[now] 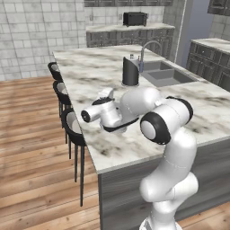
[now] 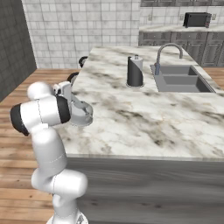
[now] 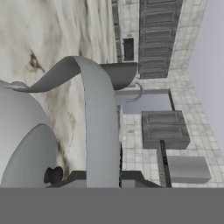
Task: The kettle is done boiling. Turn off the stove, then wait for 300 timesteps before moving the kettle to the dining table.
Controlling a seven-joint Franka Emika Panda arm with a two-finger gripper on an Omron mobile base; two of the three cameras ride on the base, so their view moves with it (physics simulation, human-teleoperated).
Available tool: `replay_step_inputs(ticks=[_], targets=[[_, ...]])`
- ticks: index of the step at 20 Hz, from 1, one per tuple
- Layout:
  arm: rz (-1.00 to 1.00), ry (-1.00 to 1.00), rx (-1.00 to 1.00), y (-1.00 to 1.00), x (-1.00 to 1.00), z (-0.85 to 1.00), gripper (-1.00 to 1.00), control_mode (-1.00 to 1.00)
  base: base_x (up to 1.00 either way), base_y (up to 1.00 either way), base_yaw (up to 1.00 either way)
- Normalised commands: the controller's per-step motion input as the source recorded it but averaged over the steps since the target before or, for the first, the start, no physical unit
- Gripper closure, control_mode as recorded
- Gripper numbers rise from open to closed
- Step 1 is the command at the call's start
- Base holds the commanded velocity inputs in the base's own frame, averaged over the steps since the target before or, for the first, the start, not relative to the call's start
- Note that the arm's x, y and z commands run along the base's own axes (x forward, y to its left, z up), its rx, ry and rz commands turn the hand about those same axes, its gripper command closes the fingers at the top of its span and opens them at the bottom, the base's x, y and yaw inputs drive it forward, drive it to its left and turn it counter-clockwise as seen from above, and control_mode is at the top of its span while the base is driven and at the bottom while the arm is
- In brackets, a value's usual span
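Kettle (image 2: 81, 114) sits at the near left edge of the dining table (image 2: 144, 118), at or just above the marble; contact with the top cannot be confirmed from the right base view. Small, squat, silver-grey metal body.

Left to right across the room: bar stools (image 1: 67, 117) line the left side of the island; next comes the arm's wrist and gripper (image 1: 104, 99), reaching over that same left edge; further along the top stands a tall dark canister (image 1: 130, 71); beyond it the sink (image 1: 165, 75) with its curved faucet (image 1: 150, 49). A black microwave (image 1: 134, 19) sits on the back counter.

Gripper state: fingers drawn together and clamped on the kettle's slanted grey handle (image 3: 94, 127). Hand view shows the handle strap running straight up from between the fingertips, with the rounded body (image 3: 22, 140) bulging at left.

Handling judgement: rigid metal, no give, likely smooth and a bit slippery under the pads. If full of water, weight hangs below and off to one side of the handle, so it may swing or tilt. The handle strap is the sensible hold; the body is too wide and round.

Task looks near its last step: set down, release.
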Motion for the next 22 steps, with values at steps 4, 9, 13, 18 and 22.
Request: replay_step_inputs(ticks=[4,9,13,18,22], targets=[[-0.05,0.0,-0.01,0.0,0.23,-0.14,1.0,-1.0,0.0,0.0,0.0],[-0.05,0.0,-0.01,0.0,0.23,-0.17,1.0,-1.0,0.0,0.0,0.0],[-0.04,0.0,-0.02,0.0,0.24,-0.2,1.0,-1.0,0.0,0.0,0.0],[-0.02,0.01,-0.01,0.0,0.09,-0.16,1.0,-1.0,0.0,0.0,0.0],[-0.02,0.02,0.0,0.0,-0.01,-0.14,-1.0,-1.0,0.0,0.0,0.0]])
